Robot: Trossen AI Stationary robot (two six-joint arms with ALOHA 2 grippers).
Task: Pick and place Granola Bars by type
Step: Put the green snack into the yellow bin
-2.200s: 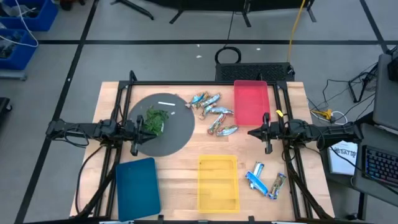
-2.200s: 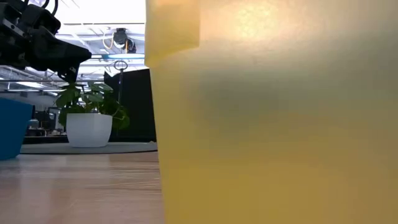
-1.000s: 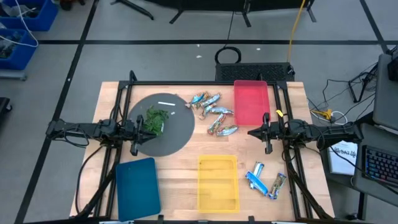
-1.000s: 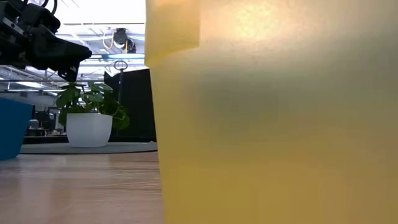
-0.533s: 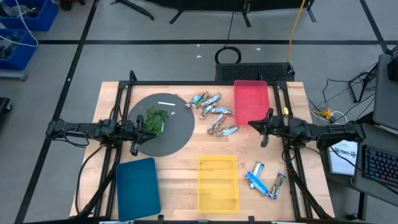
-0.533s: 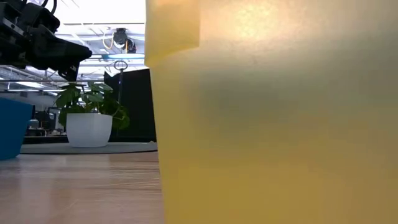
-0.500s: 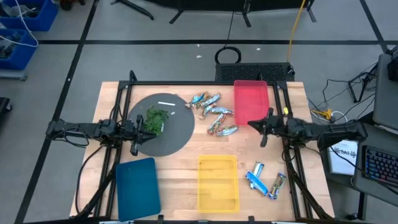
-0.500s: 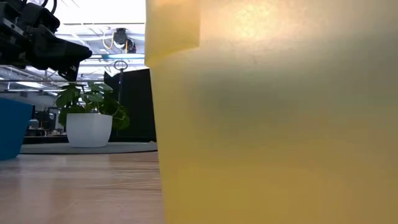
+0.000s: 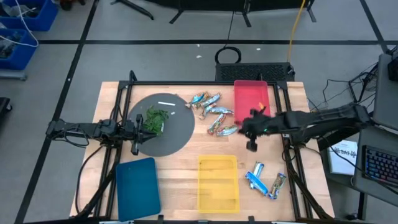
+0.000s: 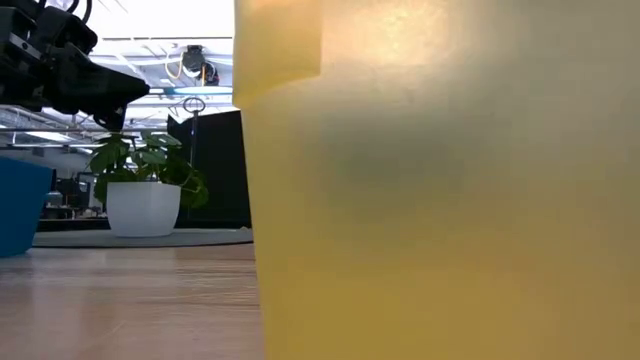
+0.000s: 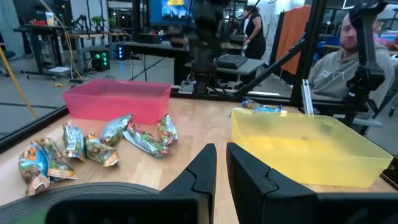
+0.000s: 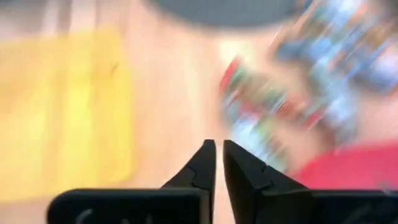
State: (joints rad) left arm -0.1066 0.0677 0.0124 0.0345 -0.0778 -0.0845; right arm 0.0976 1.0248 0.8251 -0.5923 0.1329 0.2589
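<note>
Granola Bars [image 9: 213,112]: about six heaped beside red tray [image 9: 251,99], long axes mixed, three more [image 9: 263,178] right of yellow tray [image 9: 217,186] | my right gripper [image 9: 251,132] near heap, fingers nearly closed, empty | my left gripper [image 9: 134,129] over grey disc [image 9: 177,124], nearly closed, empty

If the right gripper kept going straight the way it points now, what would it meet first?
Probably the cluster of shiny crinkled granola bars in the table's middle. In the high view the right gripper, fingers nearly closed, points toward the silvery bar nearest it. Its height above the table is unclear, so it might pass over.
</note>
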